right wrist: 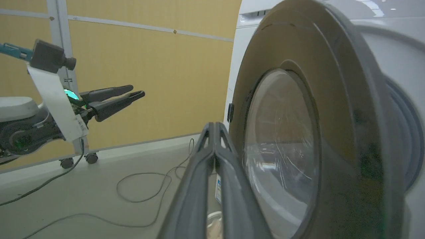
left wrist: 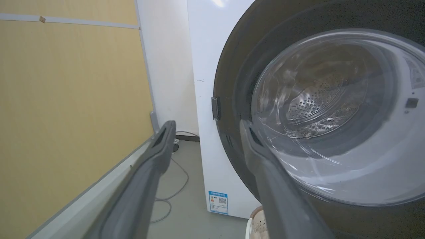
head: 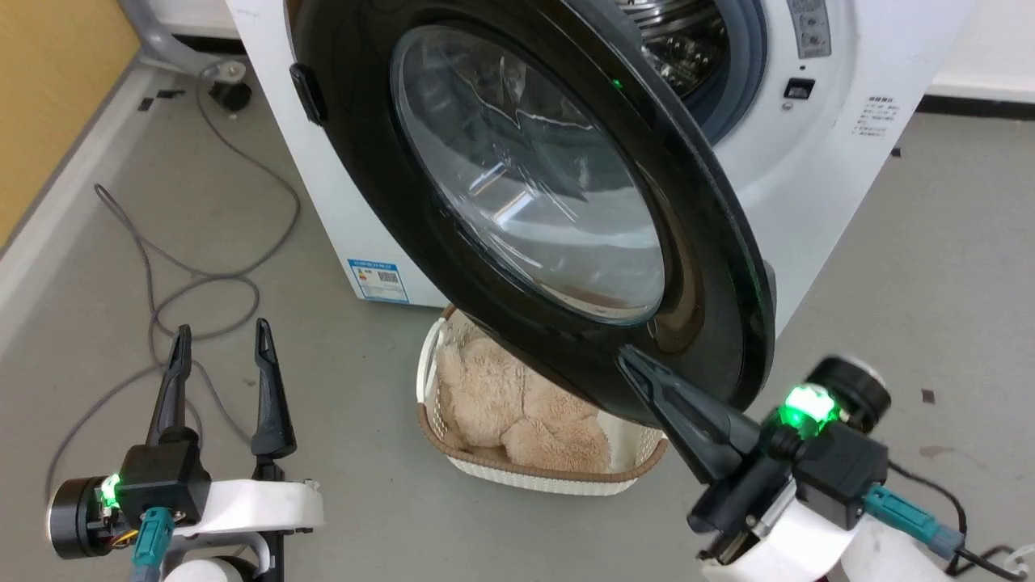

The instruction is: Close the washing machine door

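Observation:
The washing machine door (head: 525, 174) stands partly open, its glossy black rim and clear glass bowl turned toward me; it also fills the right of the left wrist view (left wrist: 325, 113) and the right wrist view (right wrist: 282, 146). The white washing machine (head: 817, 186) sits behind it, with its steel drum and grey gasket showing at the top right. My right gripper (head: 627, 356) is shut, its fingers together with the tip against the lower black rim of the door (right wrist: 214, 127). My left gripper (head: 220, 335) hangs open over the floor at the lower left, away from the door (left wrist: 206, 127).
A cream perforated basket (head: 441, 449) with a beige plush toy stands on the floor under the door. A grey cable (head: 202, 279) loops over the floor to the left. A yellow wall panel (head: 48, 89) and its pale skirting run along the far left.

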